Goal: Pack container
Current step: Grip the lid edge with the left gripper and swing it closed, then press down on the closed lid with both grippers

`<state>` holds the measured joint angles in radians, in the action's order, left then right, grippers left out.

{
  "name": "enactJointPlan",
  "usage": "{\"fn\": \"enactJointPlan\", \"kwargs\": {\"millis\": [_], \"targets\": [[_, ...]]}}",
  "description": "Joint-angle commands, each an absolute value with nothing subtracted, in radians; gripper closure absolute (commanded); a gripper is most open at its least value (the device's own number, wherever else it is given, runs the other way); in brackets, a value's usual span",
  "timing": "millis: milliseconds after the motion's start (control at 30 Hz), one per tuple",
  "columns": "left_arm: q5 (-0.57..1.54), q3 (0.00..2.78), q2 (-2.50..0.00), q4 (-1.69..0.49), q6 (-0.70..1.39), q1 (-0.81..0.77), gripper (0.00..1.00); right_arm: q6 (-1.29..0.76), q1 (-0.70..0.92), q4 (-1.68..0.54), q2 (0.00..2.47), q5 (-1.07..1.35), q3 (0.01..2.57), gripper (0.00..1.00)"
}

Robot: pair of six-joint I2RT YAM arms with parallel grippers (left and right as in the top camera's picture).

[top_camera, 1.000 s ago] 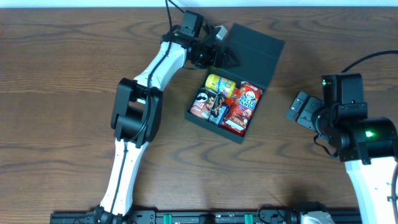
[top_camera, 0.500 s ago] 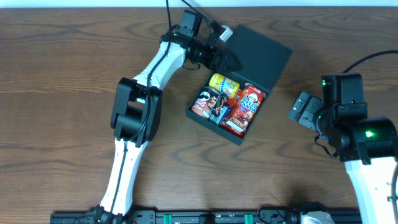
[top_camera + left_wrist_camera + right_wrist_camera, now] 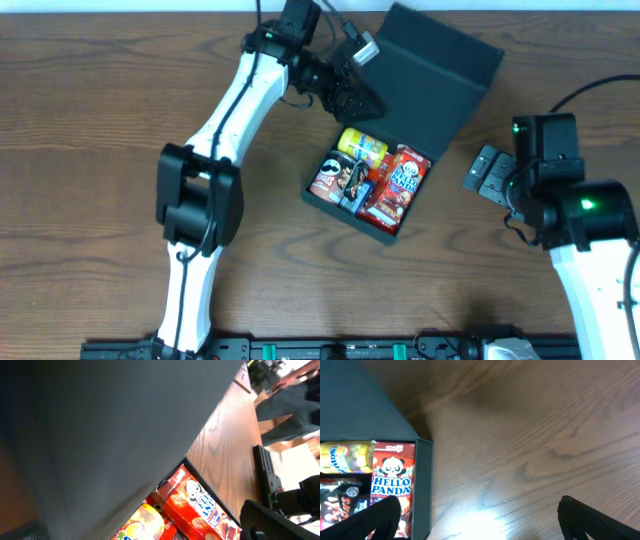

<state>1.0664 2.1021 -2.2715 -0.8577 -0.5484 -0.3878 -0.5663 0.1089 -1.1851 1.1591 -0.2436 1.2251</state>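
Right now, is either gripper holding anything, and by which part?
Nothing is gripped. The left gripper is open at the left edge of the box lid, apparently propping it rather than pinching it. The right gripper is open above the table.

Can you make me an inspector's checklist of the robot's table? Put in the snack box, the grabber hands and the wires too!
Surface: brown wood-grain table.
Job's things: container open, its lid tilted up; inside are a Pringles can, yellow pack, Hello Panda box and dark packet.
Clutter: nothing seen.
Grippers: left gripper open at the lid's left edge, contact unclear; right gripper open, empty, right of the container.
Cables: black cable by the right arm; second cable above the left arm.
Surroundings: white wall strip behind; black rail in front.
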Motion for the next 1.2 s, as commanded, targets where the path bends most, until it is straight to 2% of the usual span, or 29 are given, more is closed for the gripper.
{"fn": "enactJointPlan", "kwargs": {"millis": [0, 233, 300, 633, 833, 900, 1033, 1167], "targets": [[1.048, 2.137, -2.216, -0.893, -0.608, -0.405, 0.0, -0.569, 0.12, -1.181, 1.182, -0.271, 1.236, 0.01], [1.04, 2.137, -2.171, -1.029, -0.675, -0.406, 0.0, -0.567, 0.119, -1.159, 1.17, -0.292, 1.236, 0.01], [1.035, 2.137, -2.158, -1.1, -0.723, -0.406, 0.05, -0.546, 0.119, -1.15, 1.15, -0.292, 1.237, 0.01], [0.93, 2.137, -2.04, -1.422, -0.789, -0.407, 0.05, -0.447, 0.119, -1.115, 1.042, -0.254, 1.322, 0.01], [0.843, 2.137, -1.903, -1.47, -0.775, -0.407, 0.05, -0.447, 0.12, -1.147, 1.039, -0.165, 1.322, 0.01], [0.751, 2.137, -1.845, -1.47, -0.697, -0.408, 0.05, -0.429, 0.12, -1.148, 1.042, -0.105, 1.322, 0.01], [0.414, 2.132, -1.735, -1.497, -0.417, -0.438, 0.05, -0.402, 0.169, -1.166, 1.047, -0.089, 1.316, 0.01], [0.223, 2.084, -1.644, -1.533, -0.317, -0.537, 0.05, -0.403, 0.289, -1.114, 1.047, -0.09, 1.253, 0.01]]}}
